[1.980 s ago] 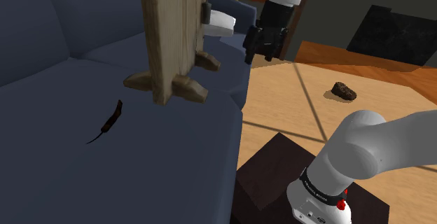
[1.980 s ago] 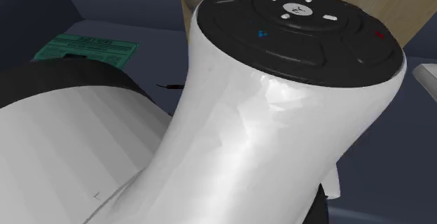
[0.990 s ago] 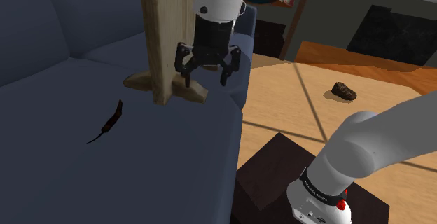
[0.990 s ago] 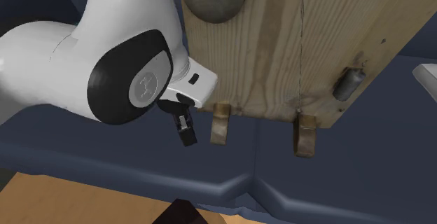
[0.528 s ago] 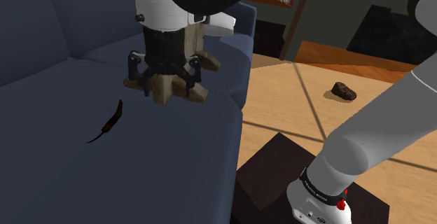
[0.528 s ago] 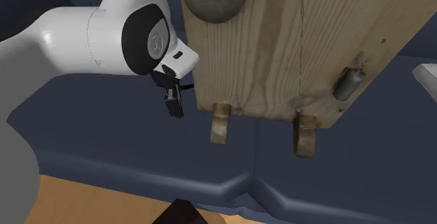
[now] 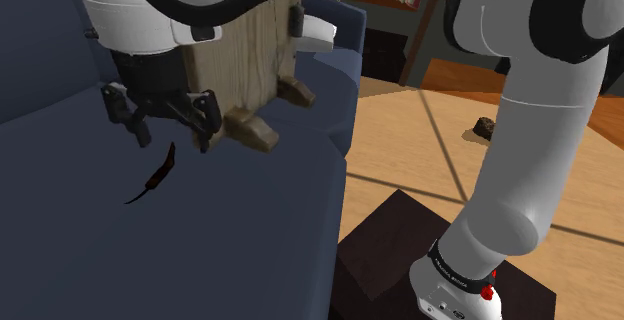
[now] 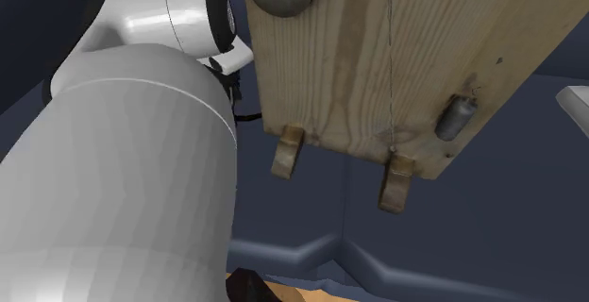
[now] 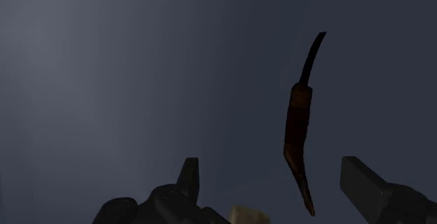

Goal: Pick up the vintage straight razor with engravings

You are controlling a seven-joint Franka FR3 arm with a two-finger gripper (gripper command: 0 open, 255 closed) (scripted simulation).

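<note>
The straight razor is a thin dark brown piece with a curved black tail, lying flat on the dark blue sofa seat. My black gripper hangs open just above its upper end, pointing down at the cushion. In the wrist view the razor lies on the cushion ahead of my gripper, inside the gap between the spread fingers and nearer one of them, touching neither. In the second exterior view the razor's thin black tail pokes out from behind the arm.
A tall wooden board on small feet stands on the seat right beside the gripper, toward the shoulder view's right. The sofa's edge drops to a wooden floor holding a dark lump. The dark stand is at lower right.
The gripper has swung to the shoulder view's left, from in front of the wooden board to above the razor, and has stayed open. The board has shifted slightly.
</note>
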